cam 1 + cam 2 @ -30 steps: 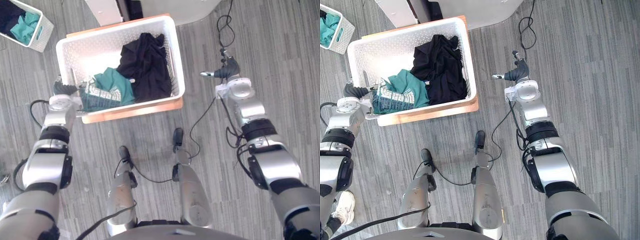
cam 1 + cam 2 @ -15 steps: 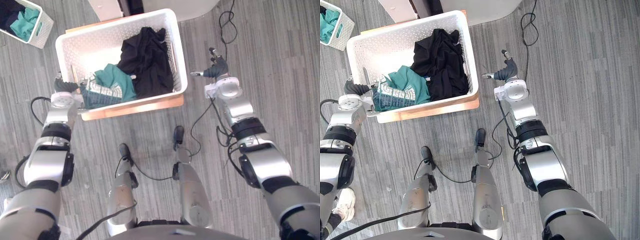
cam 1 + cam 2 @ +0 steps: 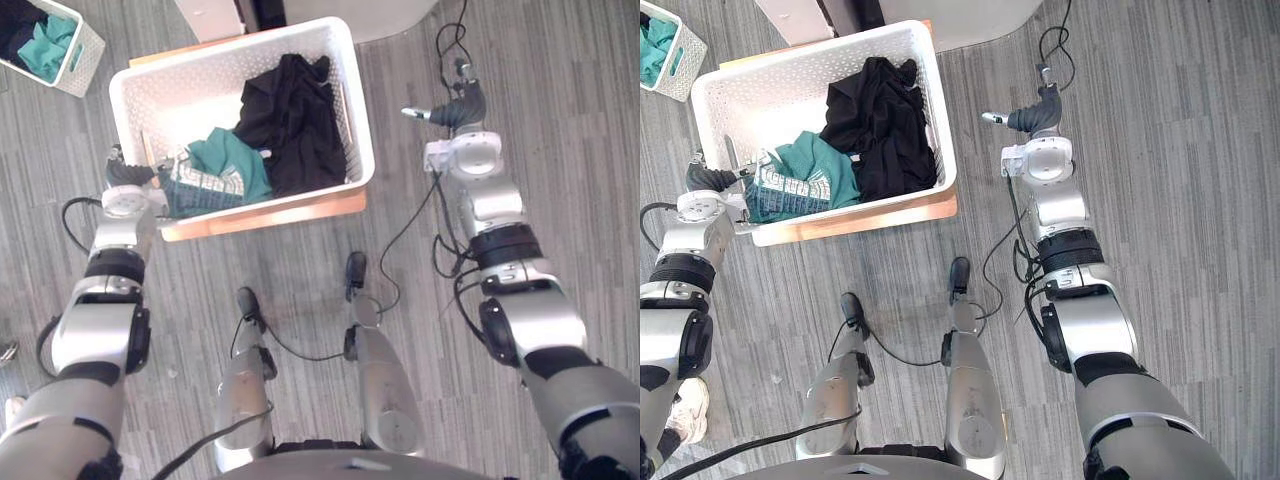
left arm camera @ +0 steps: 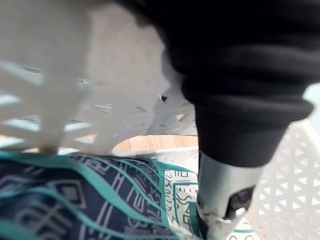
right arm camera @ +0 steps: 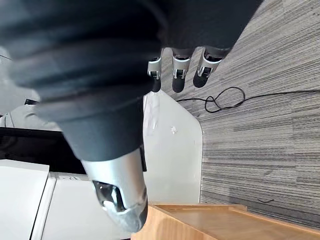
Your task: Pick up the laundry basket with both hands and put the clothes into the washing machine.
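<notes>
Laundry basket (image 3: 180, 100), on a wooden stand, holds a black garment (image 3: 295, 125) and a teal patterned garment (image 3: 220, 170). Your left robot hand (image 3: 125, 176) is at its left corner, and you cannot tell its grip. Your right robot hand (image 3: 458, 108) hangs spread, well apart.

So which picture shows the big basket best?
The left eye view: it shows the whole basket from above, every rim, with the clothes inside. The right eye view shows nearly the same. The left wrist view catches just its lattice wall and the teal patterned garment, very close.
</notes>
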Available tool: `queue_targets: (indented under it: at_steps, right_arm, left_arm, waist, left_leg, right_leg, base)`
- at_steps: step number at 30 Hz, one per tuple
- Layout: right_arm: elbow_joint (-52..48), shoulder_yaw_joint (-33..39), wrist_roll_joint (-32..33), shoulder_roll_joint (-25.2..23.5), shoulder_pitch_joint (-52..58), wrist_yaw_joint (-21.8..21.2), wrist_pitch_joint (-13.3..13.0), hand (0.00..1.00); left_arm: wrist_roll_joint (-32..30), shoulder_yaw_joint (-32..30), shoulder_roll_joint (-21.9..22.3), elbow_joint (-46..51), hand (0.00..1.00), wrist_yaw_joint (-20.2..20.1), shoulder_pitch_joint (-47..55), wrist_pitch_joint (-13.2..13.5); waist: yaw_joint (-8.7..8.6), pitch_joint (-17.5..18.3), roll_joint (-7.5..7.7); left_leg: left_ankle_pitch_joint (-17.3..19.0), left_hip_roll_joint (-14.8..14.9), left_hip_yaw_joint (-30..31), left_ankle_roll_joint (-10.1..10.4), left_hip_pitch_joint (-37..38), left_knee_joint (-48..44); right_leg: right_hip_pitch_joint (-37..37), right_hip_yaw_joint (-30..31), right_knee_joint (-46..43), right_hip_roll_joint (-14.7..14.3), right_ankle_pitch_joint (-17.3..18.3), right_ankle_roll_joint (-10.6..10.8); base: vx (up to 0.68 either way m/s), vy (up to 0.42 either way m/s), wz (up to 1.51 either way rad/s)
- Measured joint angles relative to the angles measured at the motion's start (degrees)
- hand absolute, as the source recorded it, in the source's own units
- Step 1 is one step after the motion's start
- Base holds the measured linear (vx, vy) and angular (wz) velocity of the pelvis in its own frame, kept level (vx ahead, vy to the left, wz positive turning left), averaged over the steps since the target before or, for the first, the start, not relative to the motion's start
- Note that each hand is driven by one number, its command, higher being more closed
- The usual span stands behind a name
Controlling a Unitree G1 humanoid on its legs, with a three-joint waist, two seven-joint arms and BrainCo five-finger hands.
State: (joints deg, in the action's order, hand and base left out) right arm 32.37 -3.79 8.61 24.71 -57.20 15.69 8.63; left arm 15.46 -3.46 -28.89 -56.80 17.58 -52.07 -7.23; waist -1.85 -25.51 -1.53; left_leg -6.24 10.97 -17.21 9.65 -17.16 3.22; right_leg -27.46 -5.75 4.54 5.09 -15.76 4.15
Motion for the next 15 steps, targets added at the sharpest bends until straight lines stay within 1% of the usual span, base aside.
queue_targets:
  at_steps: [3,5,10,13,15]
  right_arm:
    - [-2.52,0.0,0.02,-0.06,-0.2,0.02,-0.06,0.0]
    - [-2.53,0.02,0.02,-0.5,-0.25,0.05,-0.05,0.0]
    - [-2.37,-0.56,-0.03,-4.3,-0.19,-0.08,-0.03,0.0]
    - [-2.1,-0.62,-0.14,-5.26,-0.14,-0.11,0.07,0.0]
    - [-1.25,-0.69,-1.56,-6.12,-0.14,-0.14,0.11,0.0]
  left_arm:
    - [0.01,-0.35,0.22,0.02,0.0,0.84,0.01,-0.05]
    - [0.01,-0.36,0.28,0.09,0.0,0.92,0.01,-0.05]
    - [0.02,-0.31,0.49,0.57,0.0,1.06,-0.04,-0.22]
    - [0.02,-0.08,0.85,1.57,0.0,1.21,-0.14,-0.25]
    - [0.03,0.32,0.96,2.21,0.0,1.65,-0.33,-0.25]
  waist:
    - [0.01,0.0,0.0]
    - [0.05,0.0,0.0]
    - [0.15,0.0,0.0]
    - [0.42,0.0,0.0]
    - [0.39,0.0,0.0]
  left_leg:
    - [-0.08,0.02,0.01,0.04,0.02,0.01]
    - [-0.08,0.02,0.02,0.04,0.02,0.02]
    - [-0.14,0.03,0.19,0.07,-0.15,0.02]
    - [-0.32,0.04,0.49,-0.01,-0.63,0.01]
    - [-0.7,0.07,1.2,-0.05,-1.04,0.2]
  right_leg:
    - [0.0,0.04,0.0,-0.04,0.0,0.0]
    - [0.0,0.03,0.0,-0.04,0.0,0.0]
    - [-0.03,-0.11,0.0,-0.04,0.0,0.0]
    - [-0.23,-0.49,0.0,0.02,0.0,0.01]
    - [-0.32,-1.07,0.0,0.04,0.0,0.0]
  base:
    - [0.0,0.01,0.0]
    - [-0.01,0.034,0.0]
    - [-0.01,0.028,0.01]
    - [-0.01,0.032,0.06]
    - [-0.02,0.033,0.13]
